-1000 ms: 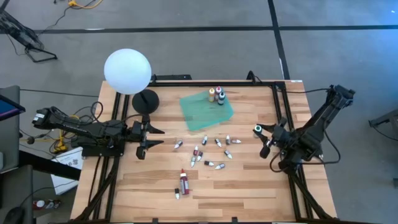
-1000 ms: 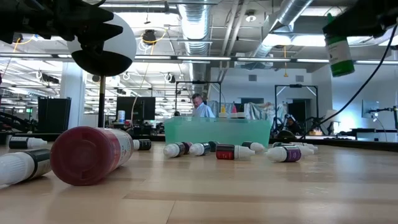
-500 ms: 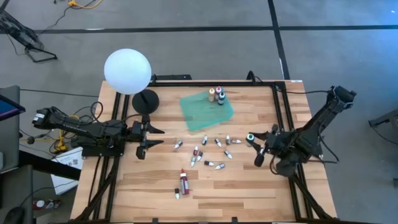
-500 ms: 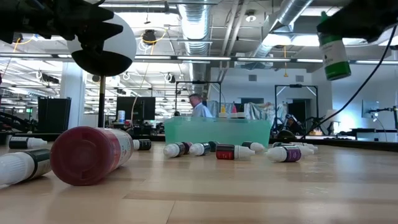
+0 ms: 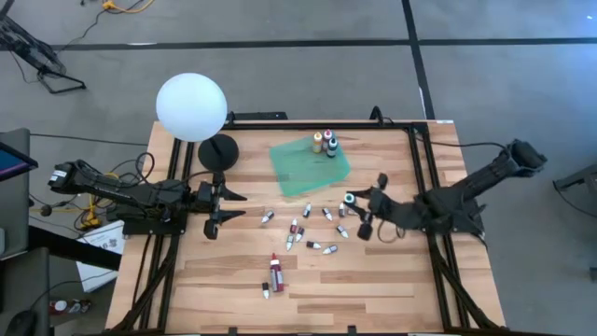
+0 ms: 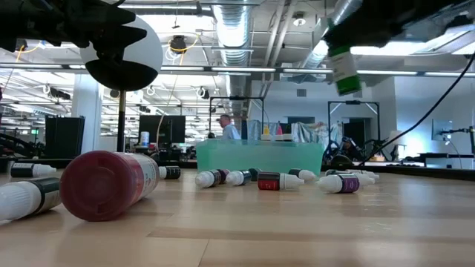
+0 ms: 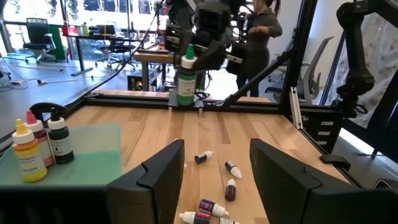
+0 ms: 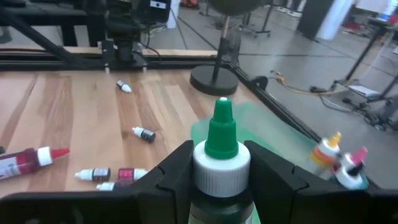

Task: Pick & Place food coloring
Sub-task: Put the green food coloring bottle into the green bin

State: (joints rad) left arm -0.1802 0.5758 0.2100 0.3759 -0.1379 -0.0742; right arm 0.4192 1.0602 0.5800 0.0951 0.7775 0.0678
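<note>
no text, brand or number can be read on the bottle labels or anywhere else.

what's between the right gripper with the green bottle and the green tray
In the high view, a short stretch of bare wood lies between the right gripper, shut on the green bottle, and the green tray. The loose small bottles lie just off that line.

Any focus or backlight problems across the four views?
Low view: red bottle up close looks soft, ceiling lights behind silhouette the lamp. Right wrist view: green-capped bottle in the right gripper fills the foreground, tray behind blurred. Left wrist view: bright windows. High view: even light.
</note>
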